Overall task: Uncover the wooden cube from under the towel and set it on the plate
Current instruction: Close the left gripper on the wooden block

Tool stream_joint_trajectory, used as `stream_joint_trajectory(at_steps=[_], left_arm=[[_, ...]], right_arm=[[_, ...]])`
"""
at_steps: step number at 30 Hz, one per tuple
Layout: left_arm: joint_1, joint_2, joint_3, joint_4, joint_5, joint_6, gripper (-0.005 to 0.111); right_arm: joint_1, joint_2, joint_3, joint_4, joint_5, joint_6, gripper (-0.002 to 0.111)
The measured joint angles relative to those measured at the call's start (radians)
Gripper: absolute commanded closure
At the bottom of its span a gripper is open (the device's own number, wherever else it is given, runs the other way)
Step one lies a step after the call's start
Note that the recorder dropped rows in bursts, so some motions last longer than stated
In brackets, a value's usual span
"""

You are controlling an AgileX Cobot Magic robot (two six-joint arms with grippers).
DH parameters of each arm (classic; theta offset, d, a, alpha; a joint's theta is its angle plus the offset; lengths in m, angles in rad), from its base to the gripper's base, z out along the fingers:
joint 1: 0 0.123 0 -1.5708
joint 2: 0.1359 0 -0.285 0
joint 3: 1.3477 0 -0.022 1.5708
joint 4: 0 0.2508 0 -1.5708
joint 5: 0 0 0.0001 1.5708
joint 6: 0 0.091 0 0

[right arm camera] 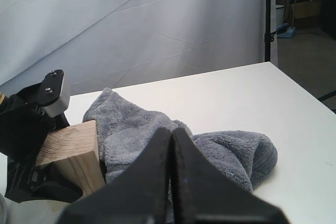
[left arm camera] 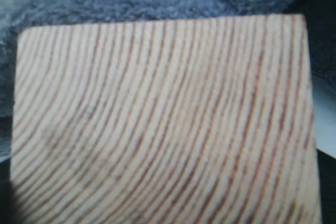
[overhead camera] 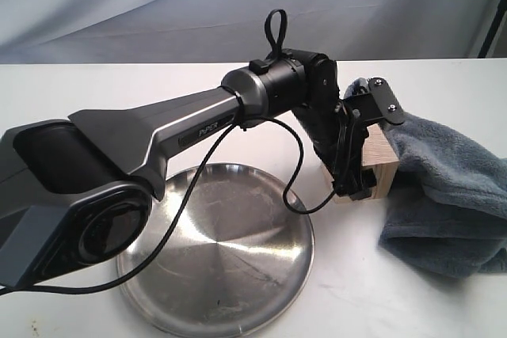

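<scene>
- Clamping the wooden cube (overhead camera: 383,165) between its jaws, the left gripper (overhead camera: 356,157) reaches across over the plate (overhead camera: 214,275).
- The cube is just past the plate's rim, not on it, and touches the crumpled towel (overhead camera: 447,195).
- The right gripper (right arm camera: 171,166) hovers near the towel, jaws pressed together on nothing.

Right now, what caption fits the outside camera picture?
Left gripper grips the wooden cube next to the towel, beside the plate.
</scene>
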Motion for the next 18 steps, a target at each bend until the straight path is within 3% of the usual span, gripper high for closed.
stream_joint_trajectory(at_steps=[4, 8, 13, 18], left_arm=[[0.0, 0.0, 0.0, 0.003, 0.002, 0.0, 0.076], [0.002, 0.0, 0.0, 0.005, 0.002, 0.0, 0.091], [0.002, 0.0, 0.0, 0.005, 0.002, -0.002, 0.102], [0.002, -0.015, 0.0, 0.029, 0.036, -0.002, 0.104]], right_arm=[[0.0, 0.0, 0.0, 0.0, 0.0, 0.0, 0.108], [0.0, 0.0, 0.0, 0.0, 0.0, 0.0, 0.108], [0.0, 0.0, 0.0, 0.0, 0.0, 0.0, 0.108], [0.0, 0.0, 0.0, 0.0, 0.0, 0.0, 0.108]])
